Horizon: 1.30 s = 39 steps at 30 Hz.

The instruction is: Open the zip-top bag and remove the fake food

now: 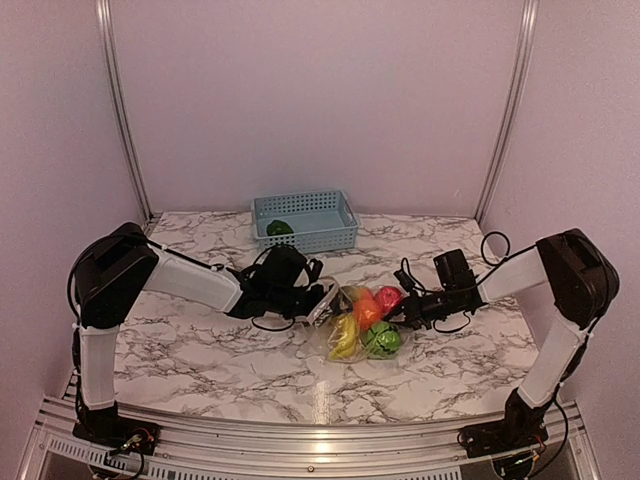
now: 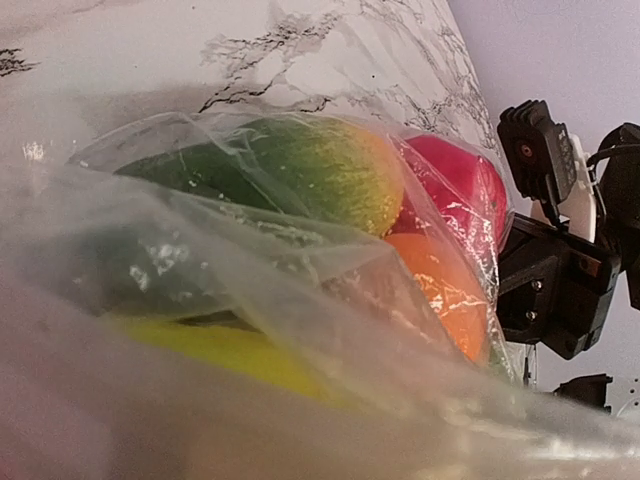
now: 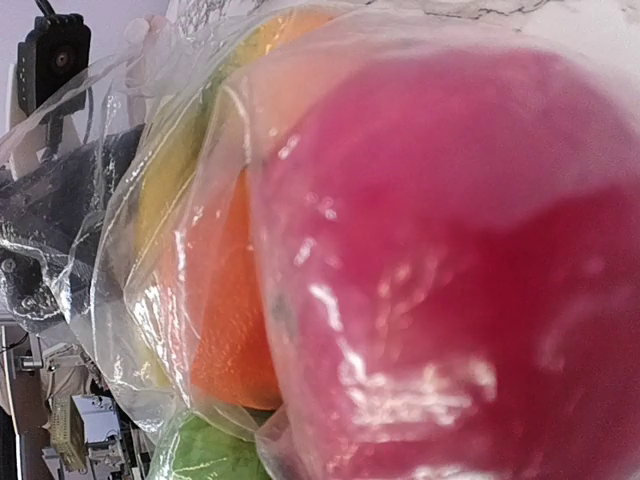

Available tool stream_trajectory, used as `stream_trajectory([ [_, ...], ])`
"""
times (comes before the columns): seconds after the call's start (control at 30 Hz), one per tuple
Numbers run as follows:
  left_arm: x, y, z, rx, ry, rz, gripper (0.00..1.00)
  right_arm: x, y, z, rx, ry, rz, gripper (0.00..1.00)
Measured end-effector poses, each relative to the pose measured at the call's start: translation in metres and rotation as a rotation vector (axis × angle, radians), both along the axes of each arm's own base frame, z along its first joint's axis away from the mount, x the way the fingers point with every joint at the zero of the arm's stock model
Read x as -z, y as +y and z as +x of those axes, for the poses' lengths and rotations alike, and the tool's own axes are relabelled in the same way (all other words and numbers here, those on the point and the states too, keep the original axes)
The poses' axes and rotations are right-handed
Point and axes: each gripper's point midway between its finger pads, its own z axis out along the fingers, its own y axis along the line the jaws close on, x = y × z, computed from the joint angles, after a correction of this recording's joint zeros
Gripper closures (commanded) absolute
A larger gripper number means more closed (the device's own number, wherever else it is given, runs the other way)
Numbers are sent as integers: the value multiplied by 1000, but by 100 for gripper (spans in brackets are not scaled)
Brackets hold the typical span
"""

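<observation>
The clear zip-top bag (image 1: pixel 358 322) lies mid-table holding the fake food: yellow banana (image 1: pixel 344 340), orange fruit (image 1: pixel 366 308), red round fruit (image 1: pixel 388 297) and light green leafy piece (image 1: pixel 381 340). A dark green pepper (image 1: pixel 280 228) sits in the blue basket. My left gripper (image 1: pixel 322 300) is at the bag's left edge with the whitish edge raised at its tip. Its view is filled by bag plastic (image 2: pixel 300 400) over the orange (image 2: pixel 440 285) and red (image 2: pixel 460 175) pieces. My right gripper (image 1: pixel 403 305) is at the bag's right edge. The red fruit (image 3: pixel 450 270) fills its view and hides the fingers.
The light blue slatted basket (image 1: pixel 310 235) stands at the back centre against the wall. The right arm's black gripper body (image 2: pixel 555 290) shows past the bag in the left wrist view. The left arm's camera (image 3: pixel 55 55) shows in the right wrist view.
</observation>
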Motion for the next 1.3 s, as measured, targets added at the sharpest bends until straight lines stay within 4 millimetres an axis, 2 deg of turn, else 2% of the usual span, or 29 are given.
stream_trajectory([
  [0.23, 16, 1, 6, -11, 20, 89, 20, 0, 7, 1, -27, -12, -3, 100],
  [0.37, 17, 5, 6, -25, 26, 100, 38, -1, 6, 0, -28, -16, -10, 100],
  [0.57, 8, 30, -6, -65, 29, 101, 61, -2, 0, -2, -11, -23, -15, 100],
  [0.73, -2, 47, -13, -100, 11, 71, 68, 0, -8, -3, 17, -19, -10, 100],
  [1.07, -11, 81, -21, -176, -16, 17, 73, 2, -15, -3, 47, -22, -3, 100],
  [1.3, -30, 104, -31, -222, -35, -67, 75, 6, -22, -3, 76, -10, -4, 100],
])
